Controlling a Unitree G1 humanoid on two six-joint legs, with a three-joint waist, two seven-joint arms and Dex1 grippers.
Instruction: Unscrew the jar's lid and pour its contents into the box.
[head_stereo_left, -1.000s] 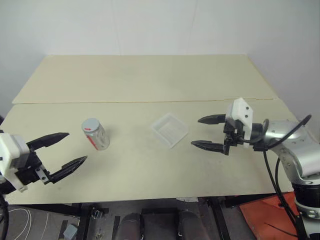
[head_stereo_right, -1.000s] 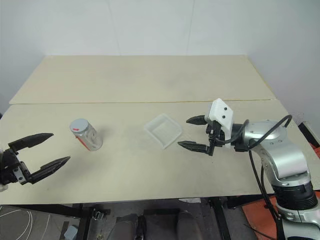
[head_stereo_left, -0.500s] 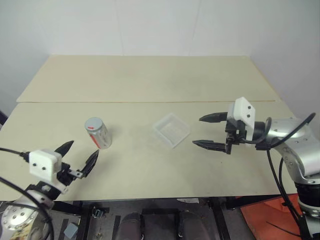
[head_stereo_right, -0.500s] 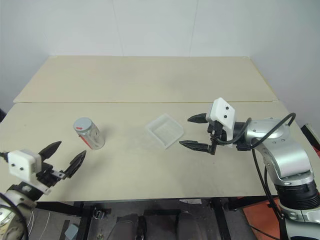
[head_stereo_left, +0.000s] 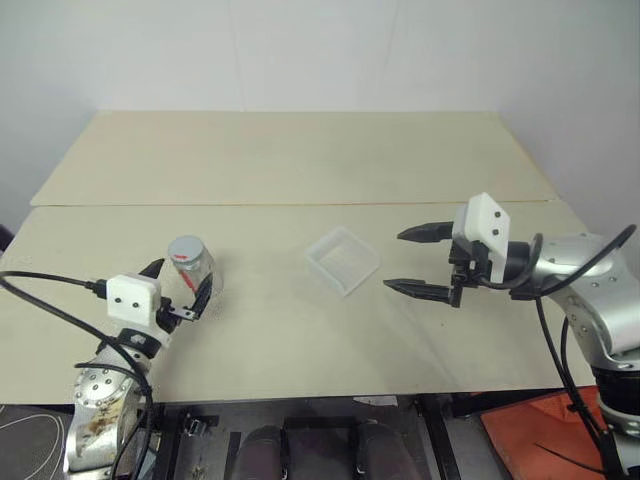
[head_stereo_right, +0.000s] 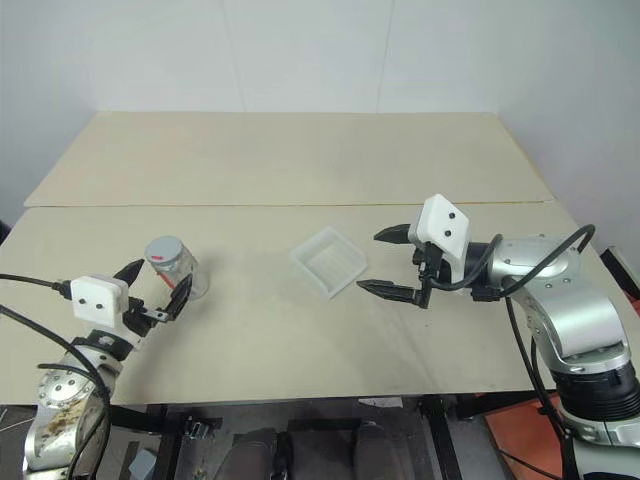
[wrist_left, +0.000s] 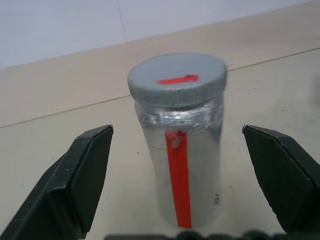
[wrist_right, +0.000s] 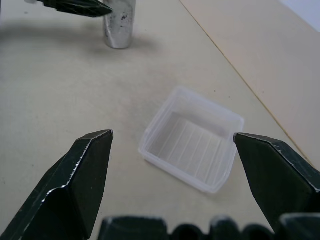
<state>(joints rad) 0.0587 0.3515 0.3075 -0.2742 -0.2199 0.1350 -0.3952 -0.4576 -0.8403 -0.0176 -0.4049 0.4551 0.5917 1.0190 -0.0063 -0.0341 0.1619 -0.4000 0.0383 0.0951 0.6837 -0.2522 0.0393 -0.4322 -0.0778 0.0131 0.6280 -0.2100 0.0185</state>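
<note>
Jar (head_stereo_left: 192, 265): stood upright on the near-left part of the table (head_stereo_left: 300, 160), long axis vertical, silvery body with a red strip down the side.
Lid (wrist_left: 177, 80): grey screw cap with a red mark, seated on the jar's top; not yet unscrewed, by the look of it.
Left gripper (head_stereo_left: 177, 290): fingers spread wide, holding nothing. One black finger (wrist_left: 80, 172) lay to each side of the jar body, both apart from it.
Key relation: jar lay straight ahead of the left gripper, just beyond and between the fingertips, its axis crossing the line the gripper pointed along. Left arm was plainly the nearer one.
Box (head_stereo_left: 343, 259): clear square container, empty, near the table's middle, well to the right of the jar.
Right gripper (head_stereo_left: 415, 260): fingers spread wide, empty, just right of the box and aimed at it across the table, well apart from the jar.
Judgement: the coming move looked like a closing of the left fingers on the jar body below the cap, leaving the lid free for the right gripper.
</note>
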